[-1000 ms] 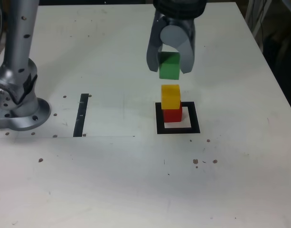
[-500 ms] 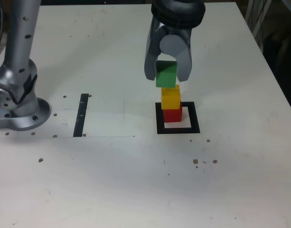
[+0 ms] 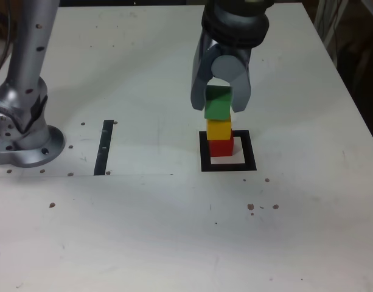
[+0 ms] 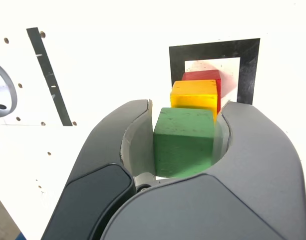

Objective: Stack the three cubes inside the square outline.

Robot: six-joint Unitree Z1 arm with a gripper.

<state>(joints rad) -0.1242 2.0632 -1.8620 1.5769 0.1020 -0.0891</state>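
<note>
The green cube (image 3: 218, 106) sits clamped between the two fingers of the claw (image 3: 220, 102), right on top of the yellow cube (image 3: 219, 129), though whether it touches or hangs just above cannot be told. The yellow cube rests on the red cube (image 3: 221, 147), which stands inside the square outline (image 3: 252, 157) on the white bench (image 3: 174, 231). Toward the exterior view's left lie a narrow black strip (image 3: 104, 147) and, further left, the arm's grey base (image 3: 22, 134).
</note>
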